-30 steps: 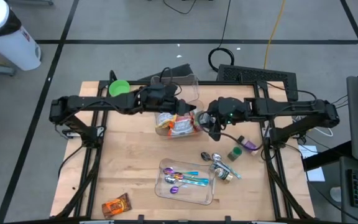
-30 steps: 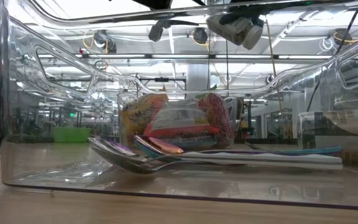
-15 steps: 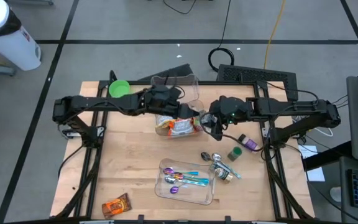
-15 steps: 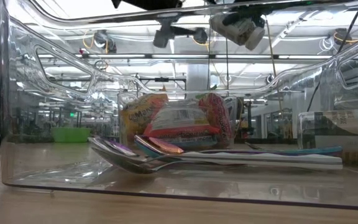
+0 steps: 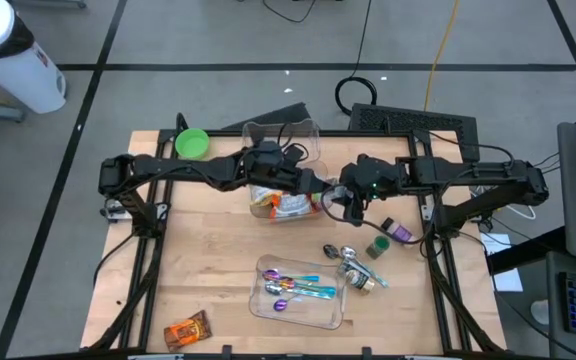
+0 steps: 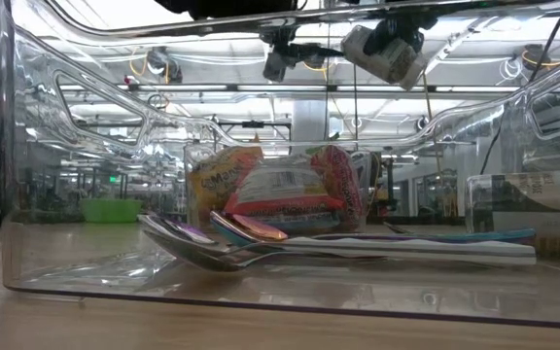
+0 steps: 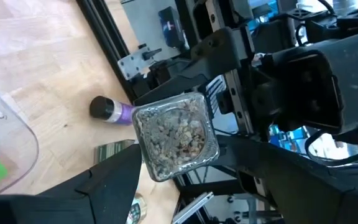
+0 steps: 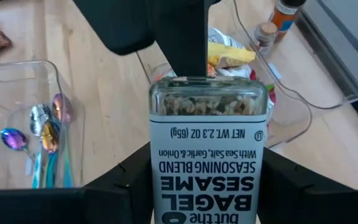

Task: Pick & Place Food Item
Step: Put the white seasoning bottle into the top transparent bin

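On the far left corner of the wooden tabletop (image 5: 208, 270) sits a green bowl (image 5: 191, 142). Near the front left edge lies an orange snack packet (image 5: 187, 329). The left gripper (image 5: 313, 186) reaches in from the left and hangs above the middle of the tabletop with its fingers (image 7: 114, 180) spread wide; the wrist view shows the seasoning jar (image 7: 176, 142) between them, though they do not press on it. Below and just left of it a clear container (image 5: 286, 203) holds colourful food packets (image 6: 280, 194). The right gripper (image 5: 346, 195) comes in from the right and meets the left one tip to tip; its fingers (image 8: 126, 174) are clamped on the sides of the sesame seasoning jar, held in the air above the tabletop beside the container. Nearer the front stands a clear tray (image 5: 300, 292) with coloured spoons (image 5: 303, 290). To the right lie loose metal spoons (image 5: 349, 260), a small green jar (image 5: 377, 244) and a purple tube (image 5: 399, 231).
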You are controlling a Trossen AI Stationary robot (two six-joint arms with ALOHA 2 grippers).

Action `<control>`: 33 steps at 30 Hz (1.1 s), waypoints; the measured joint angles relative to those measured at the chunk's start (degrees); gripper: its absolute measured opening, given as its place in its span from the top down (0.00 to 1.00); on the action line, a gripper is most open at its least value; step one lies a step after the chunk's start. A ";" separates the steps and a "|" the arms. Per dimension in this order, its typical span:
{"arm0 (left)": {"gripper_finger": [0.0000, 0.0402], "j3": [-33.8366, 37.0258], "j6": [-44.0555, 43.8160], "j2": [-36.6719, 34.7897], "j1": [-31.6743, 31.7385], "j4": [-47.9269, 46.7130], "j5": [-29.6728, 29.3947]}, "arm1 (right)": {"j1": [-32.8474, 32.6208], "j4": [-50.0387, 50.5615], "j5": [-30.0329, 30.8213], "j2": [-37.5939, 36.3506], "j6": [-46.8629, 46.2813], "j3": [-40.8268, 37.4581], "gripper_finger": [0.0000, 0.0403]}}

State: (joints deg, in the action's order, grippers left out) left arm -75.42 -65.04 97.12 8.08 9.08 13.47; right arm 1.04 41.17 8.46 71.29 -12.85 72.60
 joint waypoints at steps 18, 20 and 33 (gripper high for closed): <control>0.18 -0.03 -1.13 0.37 -0.66 -1.28 -3.46 | -0.74 -4.80 -1.06 0.15 3.41 -0.02 0.53; 0.19 -0.04 -1.52 0.37 -0.61 -1.98 -3.45 | -1.23 -5.09 -1.04 0.15 3.68 -0.02 0.53; 0.48 -0.11 -2.80 0.35 -0.59 -4.00 -2.98 | -2.57 -4.41 0.19 1.81 3.71 -0.11 0.53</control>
State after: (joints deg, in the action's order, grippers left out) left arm -75.53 -67.83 97.47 7.49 5.08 10.49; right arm -1.53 36.76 8.65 73.10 -9.15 72.49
